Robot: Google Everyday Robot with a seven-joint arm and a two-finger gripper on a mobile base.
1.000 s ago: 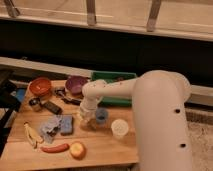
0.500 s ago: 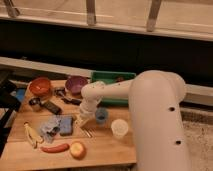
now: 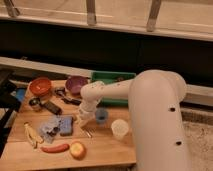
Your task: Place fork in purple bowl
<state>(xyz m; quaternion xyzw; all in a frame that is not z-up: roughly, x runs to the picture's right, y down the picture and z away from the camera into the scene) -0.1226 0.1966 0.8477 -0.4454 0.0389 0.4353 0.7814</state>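
So, starting at the left edge of the table (image 3: 105, 150), the orange-red bowl (image 3: 40, 86) sits near the back corner at about 10 o'clock, and a banana (image 3: 32, 135) lies close to that edge at 8 o'clock. Near the front edge at 7 o'clock lie a red sausage-like piece (image 3: 55, 148) and a round orange fruit (image 3: 77, 149), with a blue sponge (image 3: 66, 125) just behind them.

The purple bowl (image 3: 76, 84) stands toward the back at 11 o'clock, beside the orange-red one, its rim free on the near side apart from the dark-handled utensil (image 3: 67, 96) lying before it.

At the table's middle the gripper (image 3: 81, 120) points down to the wood with its fingers (image 3: 80, 118) closed. The fork (image 3: 87, 132) shows as a thin pale sliver at 5 o'clock from the fingertips, low over the boards; whether it is pinched I cannot tell.

A blue cup (image 3: 101, 116) stands just beside the gripper at 3 o'clock, the green tray (image 3: 114, 76) behind it. A white cup (image 3: 120, 128) sits at 4 o'clock, with bare wood between it and the front edge.
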